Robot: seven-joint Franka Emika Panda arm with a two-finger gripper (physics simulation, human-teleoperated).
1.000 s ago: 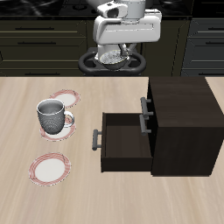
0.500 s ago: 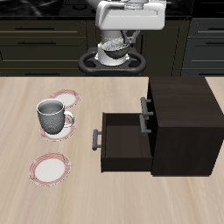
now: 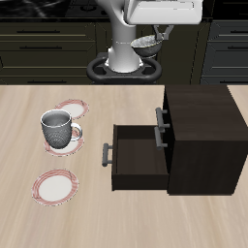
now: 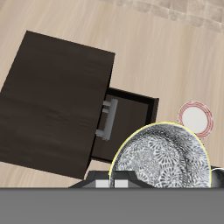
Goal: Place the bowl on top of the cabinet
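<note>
The bowl (image 3: pixel 147 43), small and grey with a grey-and-white patterned inside, hangs in my gripper (image 3: pixel 151 35) high above the back of the table. In the wrist view the bowl (image 4: pixel 166 162) fills the near field and my gripper (image 4: pixel 112 183) is shut on its rim. The cabinet (image 3: pixel 199 107) is a dark brown box on the table, with its flat top bare. It also shows in the wrist view (image 4: pixel 52 96), well below the bowl. Its bottom drawer (image 3: pixel 140 155) is pulled open and looks empty.
A grey-white mug (image 3: pixel 58 129) stands on one of three flat red-rimmed plates (image 3: pixel 70 108) (image 3: pixel 55 184) on the far side of the table from the cabinet. One plate shows in the wrist view (image 4: pixel 194 116). Dark kitchen cabinets run behind the table.
My gripper has risen with the bowl in it and swung sideways toward the cabinet's side of the table. Nothing on the table has moved.
</note>
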